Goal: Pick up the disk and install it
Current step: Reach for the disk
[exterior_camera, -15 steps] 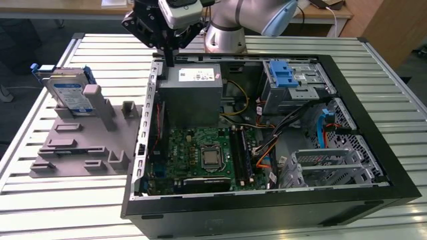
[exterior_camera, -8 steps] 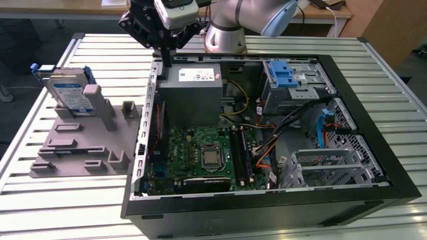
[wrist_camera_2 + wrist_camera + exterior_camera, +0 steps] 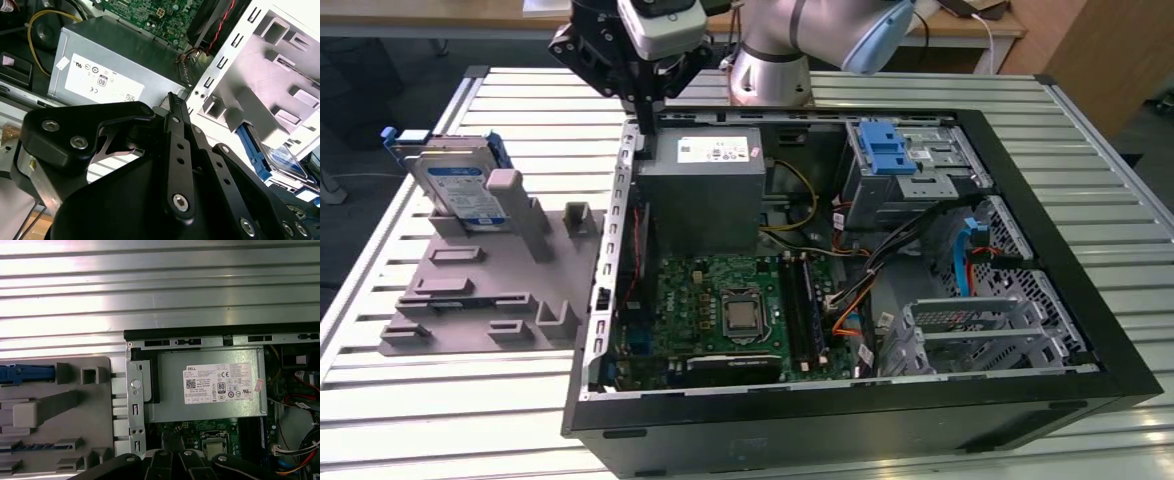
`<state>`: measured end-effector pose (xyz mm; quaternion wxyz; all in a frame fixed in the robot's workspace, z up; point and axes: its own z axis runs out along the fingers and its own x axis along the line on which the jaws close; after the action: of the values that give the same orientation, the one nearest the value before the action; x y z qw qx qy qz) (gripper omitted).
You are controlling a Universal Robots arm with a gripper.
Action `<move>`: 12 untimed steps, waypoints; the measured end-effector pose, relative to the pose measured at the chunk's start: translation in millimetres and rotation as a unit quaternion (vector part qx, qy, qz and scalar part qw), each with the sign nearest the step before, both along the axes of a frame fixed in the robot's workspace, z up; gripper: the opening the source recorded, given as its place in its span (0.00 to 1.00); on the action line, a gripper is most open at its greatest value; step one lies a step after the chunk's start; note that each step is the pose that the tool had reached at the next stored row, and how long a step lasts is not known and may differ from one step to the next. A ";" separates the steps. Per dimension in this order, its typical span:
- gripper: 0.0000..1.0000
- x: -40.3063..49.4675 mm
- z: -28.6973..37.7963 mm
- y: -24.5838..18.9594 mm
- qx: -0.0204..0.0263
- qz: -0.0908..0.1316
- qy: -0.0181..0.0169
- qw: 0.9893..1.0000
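Gripper pinched closed, empty, above case edge. Disk stands beside case; we judge it rigid, weighty, shock-sensitive, so grip its side edges.

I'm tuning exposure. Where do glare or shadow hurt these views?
First wrist view: the table glares white along its slats. Second wrist view: the gripper is a dark mass up front, the grey fixture washed pale. Exterior view: even light, though the case is dimmer inside.
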<state>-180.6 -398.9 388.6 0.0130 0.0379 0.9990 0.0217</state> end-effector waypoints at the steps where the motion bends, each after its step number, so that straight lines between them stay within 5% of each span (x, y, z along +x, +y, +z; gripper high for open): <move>1: 0.11 -0.9 -0.1 0.0 0.000 0.000 0.000 1.000; 12: 0.11 -8.3 -1.3 0.0 0.000 0.000 0.000 1.000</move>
<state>-188.9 -398.9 387.4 0.0128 0.0379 0.9990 0.0217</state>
